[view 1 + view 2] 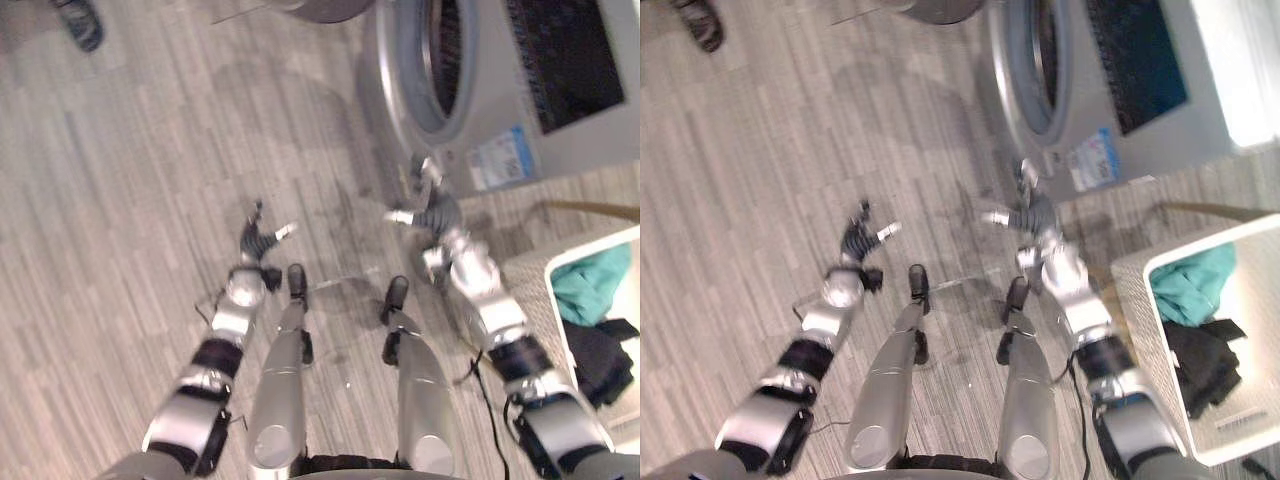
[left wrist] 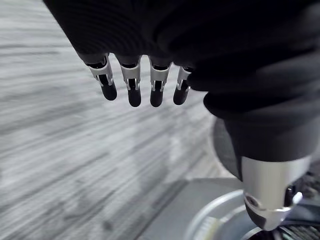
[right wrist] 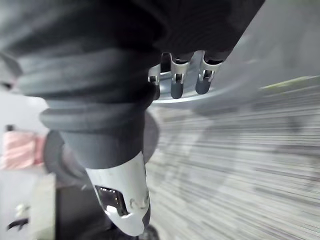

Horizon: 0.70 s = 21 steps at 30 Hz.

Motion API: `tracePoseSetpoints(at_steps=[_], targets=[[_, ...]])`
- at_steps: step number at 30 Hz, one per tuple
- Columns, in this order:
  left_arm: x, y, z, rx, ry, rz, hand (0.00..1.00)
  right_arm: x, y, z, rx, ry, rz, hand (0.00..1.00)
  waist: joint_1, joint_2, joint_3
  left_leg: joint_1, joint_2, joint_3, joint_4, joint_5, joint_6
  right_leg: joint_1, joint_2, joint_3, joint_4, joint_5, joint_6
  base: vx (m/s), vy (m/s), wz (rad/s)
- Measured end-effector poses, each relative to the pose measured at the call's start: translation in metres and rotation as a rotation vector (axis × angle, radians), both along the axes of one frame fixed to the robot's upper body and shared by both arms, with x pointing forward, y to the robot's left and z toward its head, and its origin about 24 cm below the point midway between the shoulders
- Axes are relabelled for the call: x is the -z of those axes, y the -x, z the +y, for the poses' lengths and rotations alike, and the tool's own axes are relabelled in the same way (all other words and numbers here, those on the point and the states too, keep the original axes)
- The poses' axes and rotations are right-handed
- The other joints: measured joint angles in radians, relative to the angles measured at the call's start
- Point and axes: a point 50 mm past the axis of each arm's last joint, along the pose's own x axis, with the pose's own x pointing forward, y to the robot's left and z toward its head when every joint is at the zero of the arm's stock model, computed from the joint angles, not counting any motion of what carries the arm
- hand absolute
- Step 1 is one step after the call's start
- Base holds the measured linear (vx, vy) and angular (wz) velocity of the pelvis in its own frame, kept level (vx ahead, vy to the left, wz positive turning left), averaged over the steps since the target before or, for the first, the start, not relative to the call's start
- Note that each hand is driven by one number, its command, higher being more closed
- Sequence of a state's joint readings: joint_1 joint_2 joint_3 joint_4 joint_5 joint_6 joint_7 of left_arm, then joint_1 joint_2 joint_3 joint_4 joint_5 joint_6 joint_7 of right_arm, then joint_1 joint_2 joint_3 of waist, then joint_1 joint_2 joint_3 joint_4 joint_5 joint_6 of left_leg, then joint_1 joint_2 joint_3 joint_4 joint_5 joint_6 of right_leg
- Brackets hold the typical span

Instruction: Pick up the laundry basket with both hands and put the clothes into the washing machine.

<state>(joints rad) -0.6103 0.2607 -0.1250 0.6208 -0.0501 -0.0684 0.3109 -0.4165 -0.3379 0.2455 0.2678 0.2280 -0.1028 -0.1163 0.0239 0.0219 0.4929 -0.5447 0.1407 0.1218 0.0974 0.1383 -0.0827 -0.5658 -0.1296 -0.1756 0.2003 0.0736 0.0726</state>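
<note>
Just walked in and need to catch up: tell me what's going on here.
Nothing is being handled yet. The left robot hand and right robot hand hang open and empty over the floor. The basket sits on a wooden-legged stool at the robot's right, untouched, with teal and dark clothes inside. The washer stands ahead, to the right.

Floor (image 1: pixel 120 200) matt wood-grain; washing machine (image 1: pixel 590 145) smooth, glossy; laundry basket (image 1: pixel 1137 312) perforated plastic; clothes (image 1: pixel 1190 285) cloth.
</note>
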Motion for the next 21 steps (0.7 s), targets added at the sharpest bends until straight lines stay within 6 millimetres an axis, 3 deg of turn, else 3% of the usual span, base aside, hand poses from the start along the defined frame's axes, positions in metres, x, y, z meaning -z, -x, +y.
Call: tracePoseSetpoints(at_steps=[2,5,6,10,14,15,21], targets=[[-0.043,-0.017,0.023,-0.046,-0.082,-0.095,0.00,0.044,0.014,0.001,0.020,-0.030,0.152,0.00,-0.034,-0.020,-0.001,-0.004,0.017,0.047,0.032,-0.020,0.006,0.001,0.018,0.046,-0.047,0.046,0.004,-0.03,-0.036,-0.67],[-0.086,-0.027,0.052,-0.123,-0.162,-0.156,0.00,0.079,0.032,-0.009,0.109,-0.058,0.272,0.00,-0.070,-0.029,-0.001,-0.036,0.036,0.078,0.094,-0.054,0.006,-0.012,0.033,0.078,-0.074,0.072,0.003,-0.02,-0.044,-0.45],[-0.114,-0.029,0.063,-0.154,-0.194,-0.213,0.00,0.088,0.041,-0.020,0.177,-0.086,0.300,0.00,-0.075,-0.035,0.000,-0.067,0.052,0.089,0.135,-0.076,0.006,-0.028,0.045,0.094,-0.083,0.080,0.009,-0.03,-0.055,-0.39],[-0.165,-0.027,0.080,-0.209,-0.225,-0.332,0.00,0.094,0.063,-0.033,0.285,-0.154,0.298,0.00,-0.080,-0.052,0.000,-0.143,0.105,0.103,0.242,-0.129,0.003,-0.069,0.071,0.110,-0.084,0.096,-0.004,-0.01,-0.048,-0.33],[-0.183,-0.020,0.097,-0.285,-0.182,-0.383,0.00,0.078,0.075,-0.032,0.321,-0.222,0.206,0.00,-0.077,-0.065,0.000,-0.205,0.162,0.115,0.339,-0.185,-0.004,-0.103,0.106,0.126,-0.081,0.096,-0.004,0.00,-0.053,-0.33],[-0.185,-0.020,0.092,-0.268,-0.198,-0.392,0.00,0.073,0.075,-0.031,0.318,-0.236,0.180,0.00,-0.076,-0.071,0.003,-0.223,0.174,0.117,0.358,-0.194,-0.005,-0.116,0.112,0.127,-0.081,0.097,-0.003,0.00,-0.053,-0.26],[-0.189,-0.015,0.107,-0.343,-0.147,-0.392,0.00,0.059,0.082,-0.030,0.319,-0.301,0.100,0.00,-0.066,-0.097,0.012,-0.261,0.194,0.116,0.377,-0.202,-0.010,-0.148,0.126,0.123,-0.078,0.098,-0.002,0.01,-0.047,-0.07]])
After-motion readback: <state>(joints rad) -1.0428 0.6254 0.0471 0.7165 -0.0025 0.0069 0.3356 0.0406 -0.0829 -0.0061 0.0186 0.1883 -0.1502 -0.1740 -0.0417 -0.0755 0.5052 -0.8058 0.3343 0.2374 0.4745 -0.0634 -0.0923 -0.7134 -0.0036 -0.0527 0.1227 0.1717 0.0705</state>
